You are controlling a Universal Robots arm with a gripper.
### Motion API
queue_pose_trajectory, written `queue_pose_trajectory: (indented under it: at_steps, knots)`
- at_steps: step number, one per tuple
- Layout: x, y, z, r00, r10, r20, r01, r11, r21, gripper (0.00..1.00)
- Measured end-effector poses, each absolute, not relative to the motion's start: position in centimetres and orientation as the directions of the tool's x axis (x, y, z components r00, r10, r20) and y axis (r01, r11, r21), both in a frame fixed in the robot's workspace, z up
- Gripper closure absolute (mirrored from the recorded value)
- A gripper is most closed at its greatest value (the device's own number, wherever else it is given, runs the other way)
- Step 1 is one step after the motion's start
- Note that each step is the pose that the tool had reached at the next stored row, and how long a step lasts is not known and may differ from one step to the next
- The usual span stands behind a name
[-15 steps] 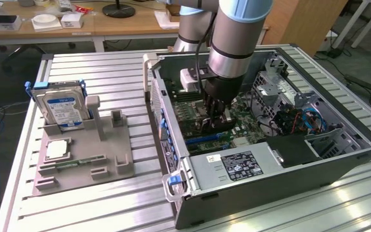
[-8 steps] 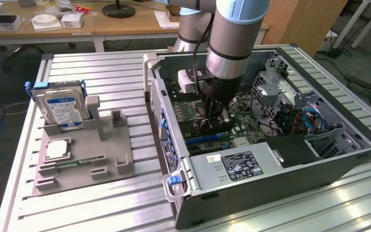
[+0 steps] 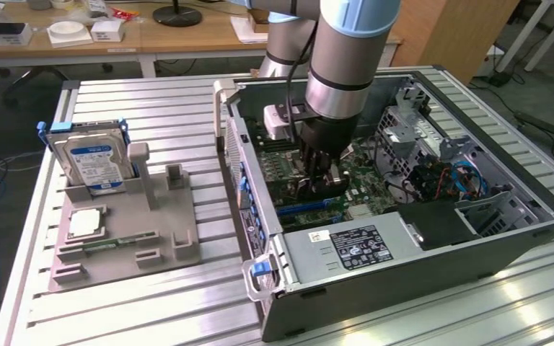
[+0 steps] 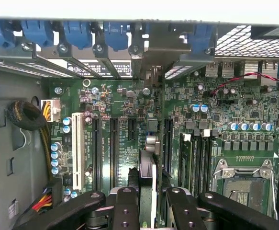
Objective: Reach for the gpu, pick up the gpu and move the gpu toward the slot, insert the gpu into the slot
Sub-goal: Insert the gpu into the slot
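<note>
- In the wrist view, nearest the lens, the gripper has its black fingers closed on the gpu, seen edge-on as a thin upright card between the pads.
- The card's metal end bracket stands further on against the back wall of the case, among the blue slot latches.
- The gpu stands on edge down at the green motherboard, among the long dark connector strips; the pictures do not settle whether it is seated.
- A white connector strip lies beyond the dark ones, and the square processor socket lies on the card's other side.
- In the exterior view the arm reaches down into the open computer case, with the gripper low over the board.
- The blue slot shows at about 7 o'clock from the gripper, just beside it.
- The power supply sits at 6 o'clock from the gripper, nearer the camera.
- At 9 o'clock, well apart on the slatted table, a grey fixture tray holds the upright hard drive and a flat memory stick.
</note>
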State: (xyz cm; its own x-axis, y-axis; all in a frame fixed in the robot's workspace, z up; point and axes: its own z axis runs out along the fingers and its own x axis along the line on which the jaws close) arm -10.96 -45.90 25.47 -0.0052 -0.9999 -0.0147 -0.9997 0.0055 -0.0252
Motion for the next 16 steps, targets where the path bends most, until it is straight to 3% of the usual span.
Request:
queue_pose_trajectory:
  at_steps: [16]
  knots:
    - [-10.96, -45.9, 24.98, -0.005, -1.0, -0.015, -1.0, 0.005, -0.026, 0.73]
